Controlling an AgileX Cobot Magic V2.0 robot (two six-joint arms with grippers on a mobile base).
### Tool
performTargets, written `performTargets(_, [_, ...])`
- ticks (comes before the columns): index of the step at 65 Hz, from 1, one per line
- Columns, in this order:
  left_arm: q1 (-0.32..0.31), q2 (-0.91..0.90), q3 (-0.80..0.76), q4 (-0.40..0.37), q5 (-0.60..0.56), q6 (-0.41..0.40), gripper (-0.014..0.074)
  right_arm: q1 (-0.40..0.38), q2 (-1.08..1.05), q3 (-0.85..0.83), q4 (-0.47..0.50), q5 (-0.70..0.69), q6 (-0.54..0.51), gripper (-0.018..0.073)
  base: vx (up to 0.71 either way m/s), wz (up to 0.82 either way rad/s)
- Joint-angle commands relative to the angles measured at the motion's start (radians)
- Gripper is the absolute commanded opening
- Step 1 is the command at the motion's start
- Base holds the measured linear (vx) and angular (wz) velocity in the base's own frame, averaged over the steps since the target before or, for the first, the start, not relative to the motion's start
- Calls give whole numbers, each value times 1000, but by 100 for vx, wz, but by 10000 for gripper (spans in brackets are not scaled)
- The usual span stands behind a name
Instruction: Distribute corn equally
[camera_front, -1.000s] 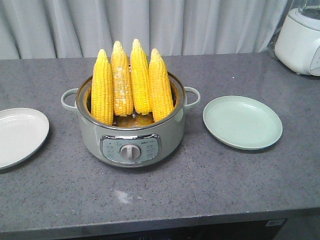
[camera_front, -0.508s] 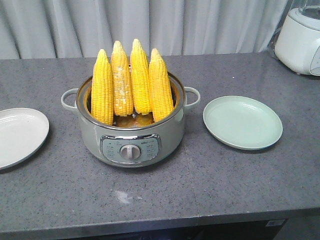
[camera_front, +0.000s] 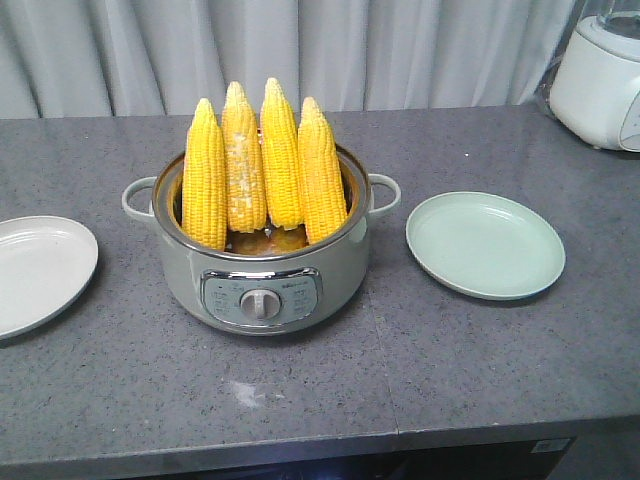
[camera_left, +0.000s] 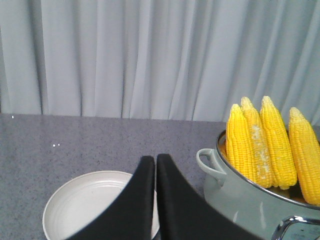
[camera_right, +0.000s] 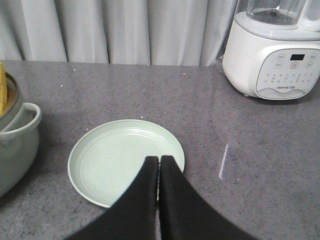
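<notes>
Inside the pot, all four corn cobs stand unserved, white plate and green plate bare, left gripper and right gripper closed, empty.

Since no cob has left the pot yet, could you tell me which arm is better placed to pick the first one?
Probably the left. The left pincer, shut, has the pot and all four corn cobs close ahead; the right pincer, also shut, sees little beyond the pot's handle.

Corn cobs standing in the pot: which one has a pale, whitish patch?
The second cob from the left in the front view. Its kernels look whitish midway up; the other three are plain bright yellow.
</notes>
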Motion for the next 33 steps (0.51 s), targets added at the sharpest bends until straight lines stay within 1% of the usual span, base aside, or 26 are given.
performTargets(1, [-2, 117, -113, -1, 10, -26, -7, -4, 79, -141, -3, 48, -38, -11, 0, 0])
performTargets(9, [-2, 259, -239, 2, 133, -26, -7, -4, 190, -260, 2, 175, -39, -11, 0, 0])
performTargets(12, [-2, 312, -291, 2, 200, -26, -7, -4, 228, -290, 12, 206, -39, -11, 0, 0])
performTargets(21, [-2, 438, -396, 2, 375, -26, -7, -4, 295, -311, 34, 227, -39, -11, 0, 0])
performTargets(26, [-2, 480, -414, -2, 418, -26, -7, -4, 315, -311, 33, 230, -39, -11, 0, 0])
performTargets(33, [-2, 510, -415, -2, 421, -26, -7, -4, 323, -311, 33, 230, -39, -8, 0, 0])
